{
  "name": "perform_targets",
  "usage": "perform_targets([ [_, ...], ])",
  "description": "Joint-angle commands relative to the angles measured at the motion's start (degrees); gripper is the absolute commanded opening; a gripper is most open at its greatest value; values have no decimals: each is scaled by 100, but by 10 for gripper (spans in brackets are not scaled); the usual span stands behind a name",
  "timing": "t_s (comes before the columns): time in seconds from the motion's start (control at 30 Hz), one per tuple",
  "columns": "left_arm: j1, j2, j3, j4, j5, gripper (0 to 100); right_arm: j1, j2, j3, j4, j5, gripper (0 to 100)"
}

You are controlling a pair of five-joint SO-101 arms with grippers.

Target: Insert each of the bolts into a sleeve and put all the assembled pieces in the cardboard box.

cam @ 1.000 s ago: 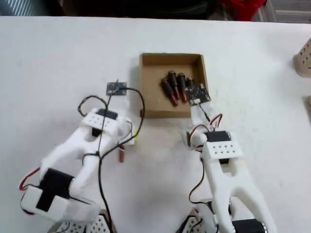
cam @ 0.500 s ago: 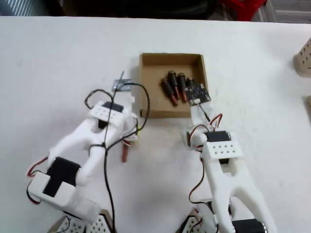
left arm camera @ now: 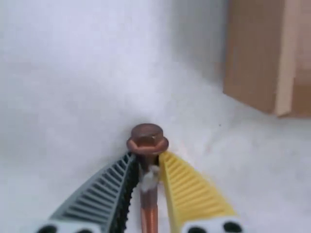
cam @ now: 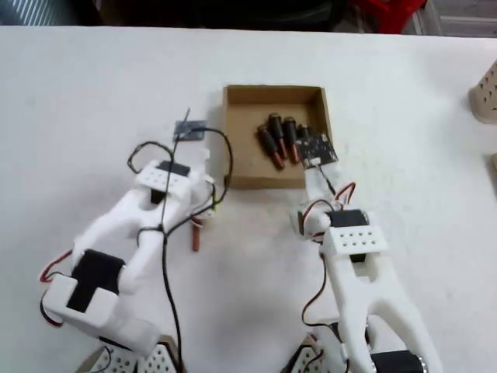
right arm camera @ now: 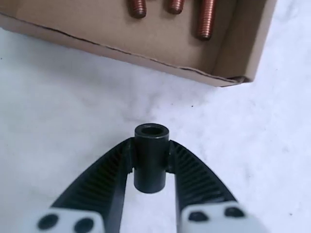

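My left gripper [left arm camera: 146, 158] is shut on a copper bolt [left arm camera: 147, 140], hex head out past the grey and yellow fingers. In the high view this bolt [cam: 196, 235] hangs just above the table, left of the cardboard box [cam: 241, 132]. My right gripper [right arm camera: 151, 145] is shut on a black sleeve [right arm camera: 151, 160], held upright with its bore showing, just outside the box's near wall [right arm camera: 146, 58]. Four bolts in black sleeves [cam: 281, 138] lie inside the box. The right arm [cam: 353, 241] stands at the box's near right corner.
A beige perforated block [cam: 485, 93] stands at the table's far right edge. The box corner [left arm camera: 262, 53] is close ahead of the left gripper. White table [cam: 93, 101] spreads to the left of the box and behind it.
The left arm swung toward the box with the bolt, then drew back slightly to the left. The right arm has kept still with the sleeve.
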Motion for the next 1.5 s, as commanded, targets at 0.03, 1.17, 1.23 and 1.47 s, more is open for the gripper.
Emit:
perform_targets([
  [0.03,-488,-66,-176,-484,-79,23,-286,-251,-44,-31,-677,17],
  [1.17,-945,-57,-176,-686,-105,23,-1947,-233,2171,-6114,-695,16],
  [1.23,-945,-57,-176,-686,-105,23,-1956,-198,2409,-6791,-695,16],
  [1.47,-936,-57,-176,-686,-105,23,-2475,-189,3165,-8541,-695,16],
])
